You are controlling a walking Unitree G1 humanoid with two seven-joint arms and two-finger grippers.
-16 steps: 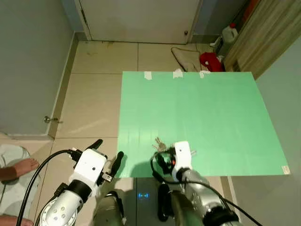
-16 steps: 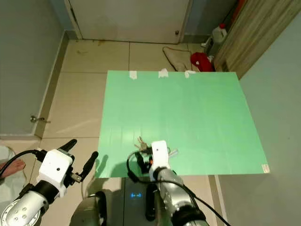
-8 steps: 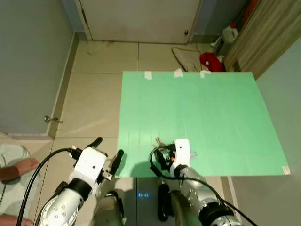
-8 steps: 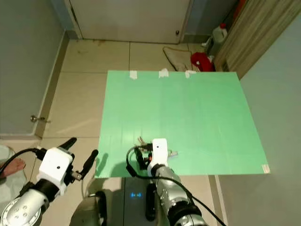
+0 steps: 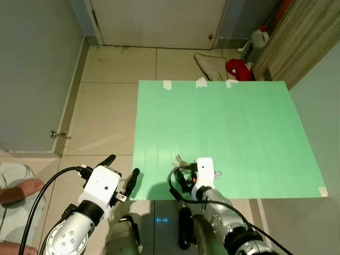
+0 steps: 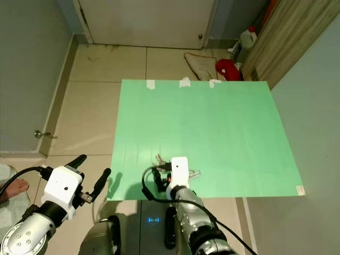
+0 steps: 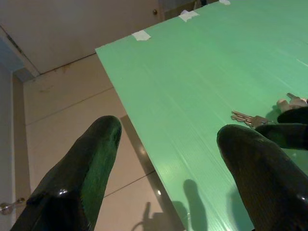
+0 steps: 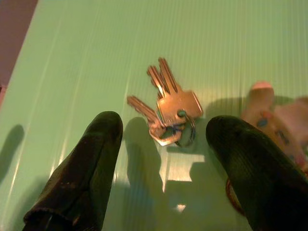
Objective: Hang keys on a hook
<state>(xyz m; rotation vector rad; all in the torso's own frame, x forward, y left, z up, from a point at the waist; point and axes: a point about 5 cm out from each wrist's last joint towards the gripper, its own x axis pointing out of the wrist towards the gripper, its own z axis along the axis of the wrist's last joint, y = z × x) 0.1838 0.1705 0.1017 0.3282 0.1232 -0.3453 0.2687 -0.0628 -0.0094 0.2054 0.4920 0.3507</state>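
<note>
Keychain charm (image 8: 276, 122) blurred, poss. plush, person's foot (image 5: 18, 190) cropped

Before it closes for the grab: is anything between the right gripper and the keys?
Nothing visible is. The right gripper is open, its fingers on either side of the keys, which lie flat on the green table. A small pale keychain charm lies beside them.

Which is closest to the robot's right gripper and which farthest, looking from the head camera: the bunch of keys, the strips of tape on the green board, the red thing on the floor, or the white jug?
Measured from the right gripper, nearest first:
1. Keys, lying on the green board at its fingertips.
2. Tape strips, on the board's far edge.
3. Red thing, on the floor beyond that edge.
4. White jug, farther back beside the wooden panel.
</note>
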